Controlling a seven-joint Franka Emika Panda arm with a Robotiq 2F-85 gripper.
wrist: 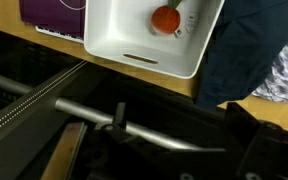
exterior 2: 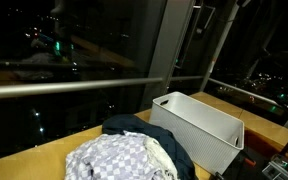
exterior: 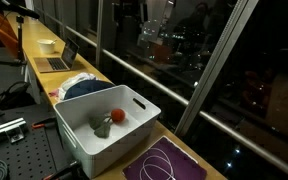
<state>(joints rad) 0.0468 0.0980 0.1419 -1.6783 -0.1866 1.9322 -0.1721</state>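
Note:
A white plastic bin (exterior: pixel 88 150) stands on the wooden counter by the window, and it shows in another exterior view (exterior 2: pixel 206 128) too. Inside it lies a red ball (exterior: pixel 117 115) with greyish-green leaves. My gripper (exterior: pixel 130 12) hangs high above the bin, close to the glass. In the wrist view the bin (wrist: pixel 144 55) and the red ball (wrist: pixel 165 18) lie far off at the top edge. The gripper (wrist: pixel 174 162) shows only as dark fingers (wrist: pixel 254 140) at the bottom, spread apart with nothing between them.
A dark blue cloth (exterior: pixel 84 88) and a checkered cloth (exterior 2: pixel 119 160) lie beside the bin. A purple mat (exterior: pixel 164 163) is on its other side. A laptop (exterior: pixel 59 60) sits farther along the counter. A metal window rail (wrist: pixel 134 125) crosses just under the gripper.

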